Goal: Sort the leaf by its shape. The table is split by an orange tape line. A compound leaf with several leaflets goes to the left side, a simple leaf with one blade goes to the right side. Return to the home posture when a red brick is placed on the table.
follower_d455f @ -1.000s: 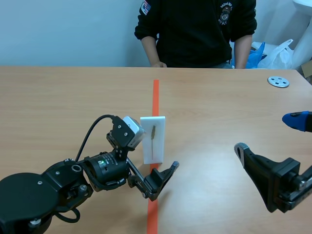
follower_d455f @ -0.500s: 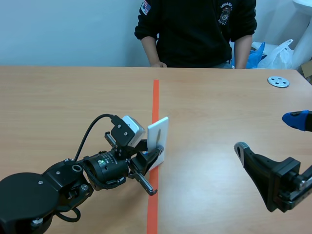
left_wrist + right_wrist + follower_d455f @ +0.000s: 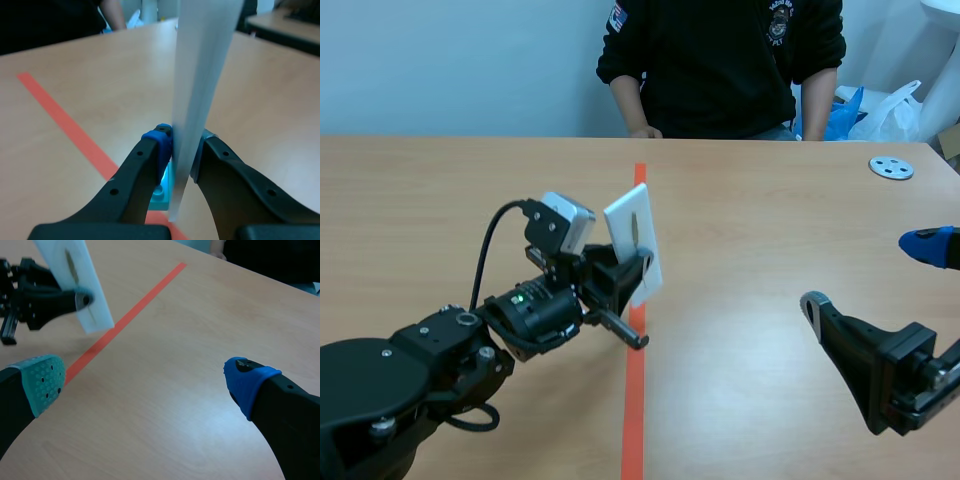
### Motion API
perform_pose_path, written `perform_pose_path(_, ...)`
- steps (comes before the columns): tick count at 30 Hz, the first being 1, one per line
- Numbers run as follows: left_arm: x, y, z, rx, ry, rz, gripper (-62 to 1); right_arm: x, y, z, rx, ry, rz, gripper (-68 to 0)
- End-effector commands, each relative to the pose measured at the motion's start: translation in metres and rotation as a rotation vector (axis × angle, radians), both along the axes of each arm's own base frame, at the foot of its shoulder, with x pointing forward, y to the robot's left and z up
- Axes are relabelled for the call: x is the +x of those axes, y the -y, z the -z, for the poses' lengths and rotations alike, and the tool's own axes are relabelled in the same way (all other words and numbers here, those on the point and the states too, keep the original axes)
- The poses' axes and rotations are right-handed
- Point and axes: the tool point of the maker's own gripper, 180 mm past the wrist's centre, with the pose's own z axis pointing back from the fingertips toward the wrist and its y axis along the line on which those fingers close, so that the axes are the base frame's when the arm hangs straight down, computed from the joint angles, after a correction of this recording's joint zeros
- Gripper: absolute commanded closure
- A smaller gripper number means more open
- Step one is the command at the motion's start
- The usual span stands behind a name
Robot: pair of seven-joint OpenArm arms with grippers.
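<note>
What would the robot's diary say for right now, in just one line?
left fingers: shut on white card, held in air near tape line | leaf: on card, narrow | right fingers: open, holding nothing

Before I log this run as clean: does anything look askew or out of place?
Only the white card is askew: it hangs tilted off the table by the orange line, clamped in the jaws of the left gripper. A grey disc lies stray at the table's far right.
</note>
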Motion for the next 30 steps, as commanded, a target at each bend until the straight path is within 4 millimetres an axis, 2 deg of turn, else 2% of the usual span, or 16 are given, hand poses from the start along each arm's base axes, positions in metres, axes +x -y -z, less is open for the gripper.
perform_pose_path(1, 0.022, -0.019, -0.020, -0.030, 0.042, -0.101, -4.0, 0.003, 0.001, -0.008, 0.009, 0.029, 0.005, -67.9)
perform_pose_path(4, 0.044, -0.058, -0.024, -0.042, 0.032, -0.271, -4.0, 0.003, 0.001, -0.008, 0.010, 0.030, 0.005, -67.9)
perform_pose_path(8, 0.063, -0.116, -0.031, -0.050, 0.042, -0.477, -4.1, 0.003, 0.001, -0.008, 0.010, 0.030, 0.005, -67.9)
perform_pose_path(16, 0.069, -0.190, -0.023, 0.027, 0.027, -0.651, -4.0, 0.003, 0.001, -0.008, 0.010, 0.029, 0.005, -67.9)
perform_pose_path(23, 0.066, -0.233, -0.001, 0.074, -0.011, -0.739, -4.0, 0.003, 0.001, -0.008, 0.010, 0.029, 0.005, -67.9)
perform_pose_path(30, 0.066, -0.246, 0.017, 0.092, -0.061, -0.776, -4.3, 0.003, 0.001, -0.008, 0.010, 0.029, 0.005, -67.9)
